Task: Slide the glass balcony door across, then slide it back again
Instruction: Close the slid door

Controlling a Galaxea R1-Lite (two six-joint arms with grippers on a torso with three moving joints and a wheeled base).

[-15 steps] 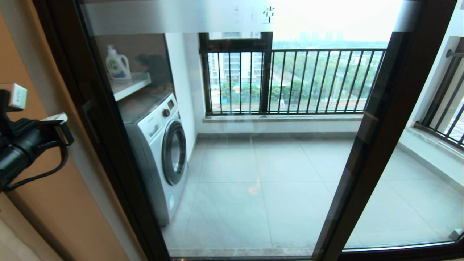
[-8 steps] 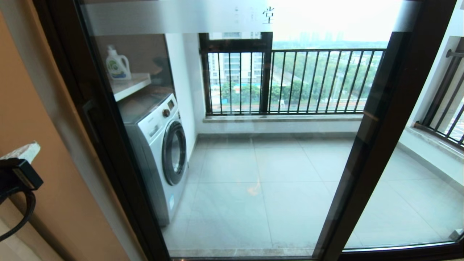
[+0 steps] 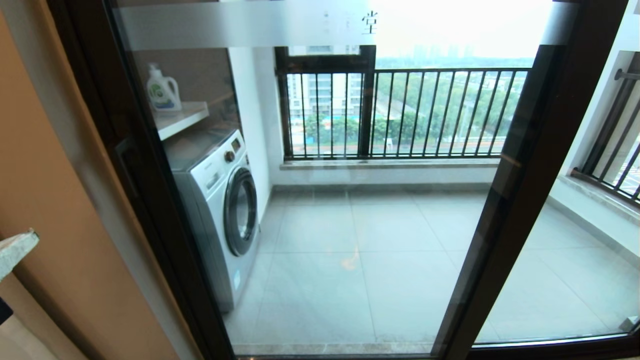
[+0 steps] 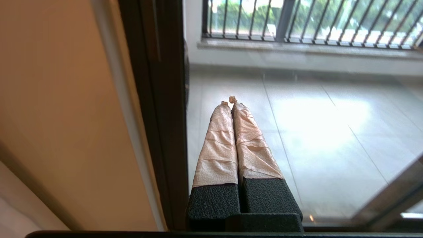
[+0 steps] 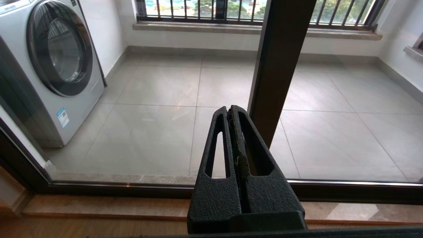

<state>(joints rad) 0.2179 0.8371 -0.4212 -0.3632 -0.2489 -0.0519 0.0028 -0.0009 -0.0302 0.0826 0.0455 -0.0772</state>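
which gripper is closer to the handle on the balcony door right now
Left. The left gripper, shut, sits beside the glass balcony door's left frame edge, the edge carrying the handle. The right gripper, also shut, hangs in front of the dark post on the door's far side.

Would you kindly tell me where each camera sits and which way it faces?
Head: high, looking down through the brown-framed glass balcony door; left gripper's wrapped fingertip in view at the left edge.
Left wrist: behind the left gripper, facing the door's left frame.
Right wrist: behind the right gripper, facing the glass low down.
Head and right wrist share the white washing machine.
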